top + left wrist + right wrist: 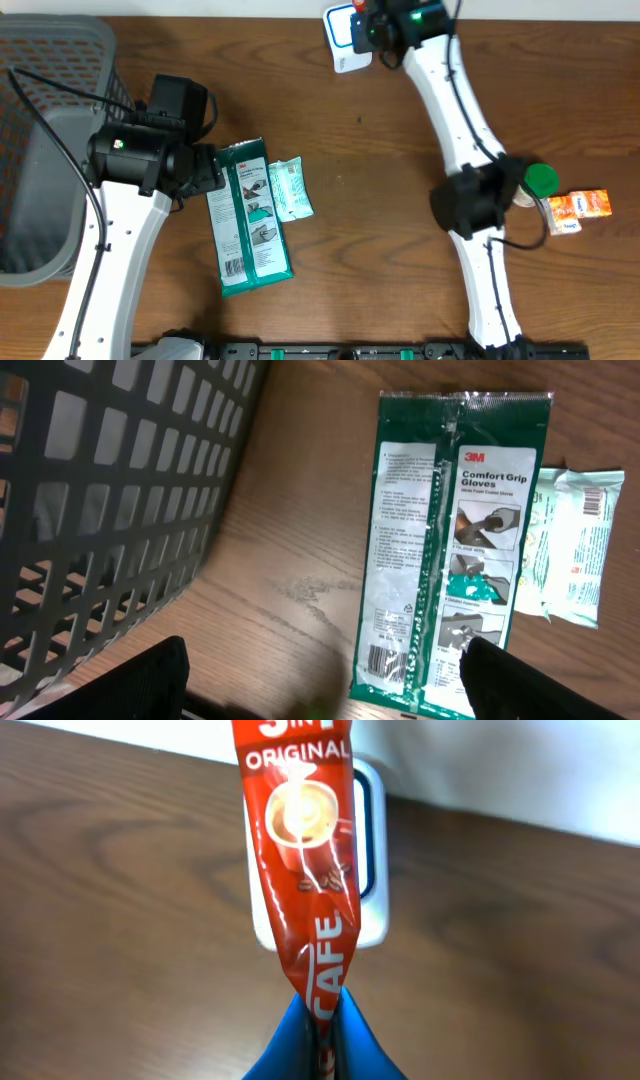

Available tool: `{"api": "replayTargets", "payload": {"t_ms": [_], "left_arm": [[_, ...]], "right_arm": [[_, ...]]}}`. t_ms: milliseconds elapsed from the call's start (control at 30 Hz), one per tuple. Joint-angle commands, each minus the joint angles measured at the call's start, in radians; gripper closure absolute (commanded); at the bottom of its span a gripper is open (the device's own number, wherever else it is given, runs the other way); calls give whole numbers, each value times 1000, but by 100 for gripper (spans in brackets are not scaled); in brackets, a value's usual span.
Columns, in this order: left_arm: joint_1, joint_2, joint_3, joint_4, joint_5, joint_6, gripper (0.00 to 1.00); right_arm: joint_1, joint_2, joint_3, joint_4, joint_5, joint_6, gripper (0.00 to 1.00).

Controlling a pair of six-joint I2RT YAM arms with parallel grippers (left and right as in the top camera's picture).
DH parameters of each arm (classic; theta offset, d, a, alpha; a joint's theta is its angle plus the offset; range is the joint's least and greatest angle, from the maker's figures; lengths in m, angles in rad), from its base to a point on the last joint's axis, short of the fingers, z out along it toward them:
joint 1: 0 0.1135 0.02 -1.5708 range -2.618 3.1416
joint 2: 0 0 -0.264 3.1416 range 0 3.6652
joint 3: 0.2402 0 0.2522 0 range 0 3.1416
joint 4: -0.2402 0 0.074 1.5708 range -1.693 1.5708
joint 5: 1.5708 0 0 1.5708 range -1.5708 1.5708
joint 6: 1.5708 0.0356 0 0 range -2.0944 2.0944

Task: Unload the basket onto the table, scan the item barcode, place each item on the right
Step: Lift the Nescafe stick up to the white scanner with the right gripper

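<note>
A red 3-in-1 coffee sachet (305, 850) is pinched at its lower end between the blue pads of my right gripper (322, 1020), which is shut on it. The sachet hangs over a white scanner (372, 870) with a dark blue frame, lying flat at the table's far edge. In the overhead view the right gripper (367, 27) sits at the top centre over that scanner (343, 45), and only a sliver of the red sachet (359, 9) shows. My left gripper (320, 685) is open and empty above the wood, just left of a green gloves packet (450, 550).
A grey mesh basket (40, 150) fills the left side, close to the left arm. A pale green wipes packet (290, 188) lies against the gloves packet (250, 215). A green-capped bottle (540, 178) and an orange carton (580, 208) sit at the right.
</note>
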Motion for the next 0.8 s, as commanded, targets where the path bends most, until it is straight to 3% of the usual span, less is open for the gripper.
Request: {"api": "replayTargets", "payload": {"t_ms": [0, 267, 467, 633, 767], "left_arm": [[2, -1, 4, -4, -13, 2, 12], [2, -1, 4, -4, -13, 2, 12], [2, -1, 4, -4, -13, 2, 12], [2, -1, 4, -4, -13, 2, 12], [2, -1, 4, -4, -13, 2, 12]], "right_arm": [[19, 76, 16, 64, 12, -51, 98], [19, 192, 16, 151, 12, -50, 99], [18, 179, 19, 144, 12, -50, 99], [13, 62, 20, 44, -1, -50, 99], [12, -135, 20, -208, -50, -50, 99]]}}
